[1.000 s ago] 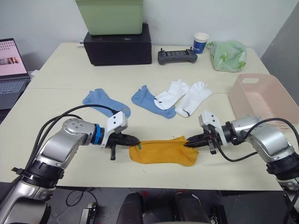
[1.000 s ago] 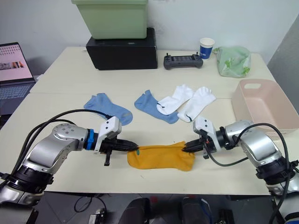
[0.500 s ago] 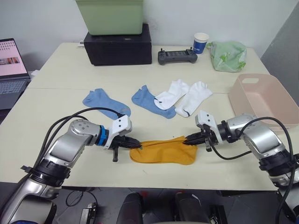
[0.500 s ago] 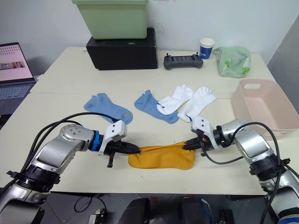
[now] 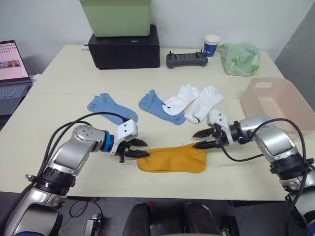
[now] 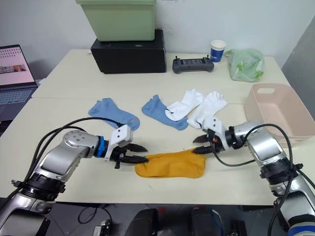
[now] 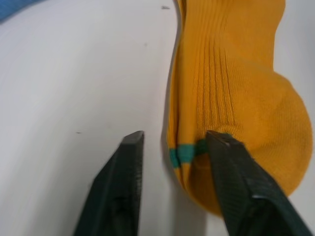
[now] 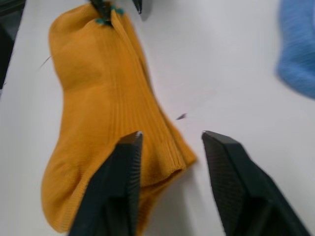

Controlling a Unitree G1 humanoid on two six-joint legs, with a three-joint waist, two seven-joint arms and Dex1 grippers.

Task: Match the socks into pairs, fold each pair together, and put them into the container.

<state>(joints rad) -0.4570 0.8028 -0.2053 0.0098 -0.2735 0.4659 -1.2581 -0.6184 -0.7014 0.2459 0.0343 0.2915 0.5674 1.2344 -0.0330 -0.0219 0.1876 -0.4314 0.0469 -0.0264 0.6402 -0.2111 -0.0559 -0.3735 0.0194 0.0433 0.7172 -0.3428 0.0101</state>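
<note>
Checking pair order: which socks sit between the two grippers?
The orange socks, lying stacked at the table's near edge, left gripper at one end, right gripper at the other, both open. The blue socks and white socks lie farther back.

Two light blue socks, two white socks, stacked mustard socks, one pink basin.

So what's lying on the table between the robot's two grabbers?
The orange socks, stacked together, lie between the left gripper and the right gripper. Both grippers are open at either end, as the left eye view shows.
</note>
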